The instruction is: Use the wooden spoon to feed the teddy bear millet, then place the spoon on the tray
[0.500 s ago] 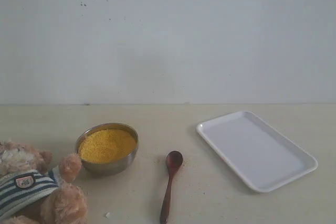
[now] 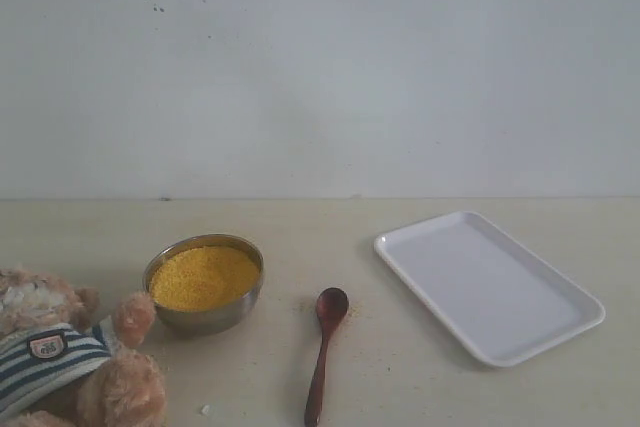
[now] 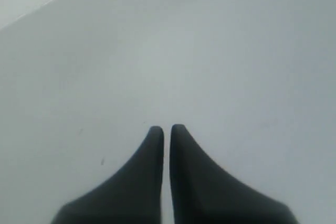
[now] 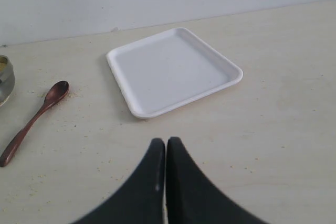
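Left gripper jaws together, empty, facing a blank pale surface; right gripper jaws together, empty, above the table near the tray. Wooden spoon lies on the table between tray and bowl of millet; teddy bear just beside the bowl.

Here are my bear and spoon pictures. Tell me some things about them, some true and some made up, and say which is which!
1. The wooden spoon lies on the table, between the bowl of millet and the tray. True.
2. The left gripper and the right gripper are both shut. True.
3. The right gripper holds the wooden spoon. False: it holds nothing, and the spoon lies on the table.
4. The teddy bear wears a striped shirt. True.
5. The millet is piled on the tray. False: it fills the bowl, and nothing lies on the tray.
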